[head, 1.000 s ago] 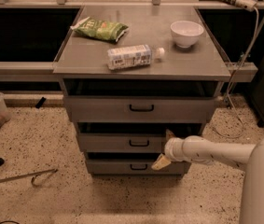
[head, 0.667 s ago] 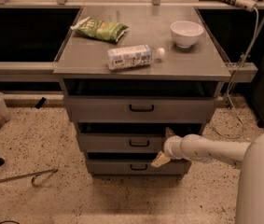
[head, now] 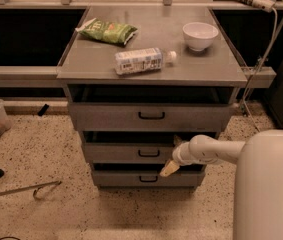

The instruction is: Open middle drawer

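Observation:
The middle drawer (head: pixel 131 153) is the mid-sized grey front of three stacked in the metal cabinet, with a small black loop handle (head: pixel 148 153) at its centre. A dark gap shows above its front. My gripper (head: pixel 174 154) is at the right part of this front, just right of the handle. Its cream fingers are spread: one fingertip (head: pixel 177 140) is at the drawer's upper edge, the other fingertip (head: pixel 169 169) is just past its lower edge. It holds nothing that I can see.
The top drawer (head: pixel 151 116) and bottom drawer (head: pixel 147 178) sit above and below. The cabinet top (head: pixel 206 66) carries a green bag (head: pixel 108 31), a lying bottle (head: pixel 140 60) and a white bowl (head: pixel 200 35). A metal hook (head: pixel 26 190) lies on the floor to the left.
Almost nothing: the gripper stays at the right part of the middle drawer's front, and the drawers look the same.

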Tool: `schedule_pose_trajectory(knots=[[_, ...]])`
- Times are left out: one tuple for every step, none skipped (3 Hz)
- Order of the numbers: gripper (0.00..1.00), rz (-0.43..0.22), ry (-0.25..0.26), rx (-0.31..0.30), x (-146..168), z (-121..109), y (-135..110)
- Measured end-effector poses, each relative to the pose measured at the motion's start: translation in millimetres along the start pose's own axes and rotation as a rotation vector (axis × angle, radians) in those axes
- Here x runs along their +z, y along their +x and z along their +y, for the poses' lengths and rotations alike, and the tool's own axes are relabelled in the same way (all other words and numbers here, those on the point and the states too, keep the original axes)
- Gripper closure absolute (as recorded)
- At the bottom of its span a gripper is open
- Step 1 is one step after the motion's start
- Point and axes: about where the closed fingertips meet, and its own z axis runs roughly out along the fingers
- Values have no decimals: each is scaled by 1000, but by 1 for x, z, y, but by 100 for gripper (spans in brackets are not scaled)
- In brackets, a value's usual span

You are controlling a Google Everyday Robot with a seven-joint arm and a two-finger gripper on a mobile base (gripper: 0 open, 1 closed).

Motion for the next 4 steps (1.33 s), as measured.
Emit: schedule_pose_trajectory(knots=[[0, 16, -101, 7, 2, 13, -1], [0, 33, -240, 20, -9, 42, -1], [0, 33, -240, 20, -12, 41, -3], [0, 45, -358, 14, -45, 74, -15]])
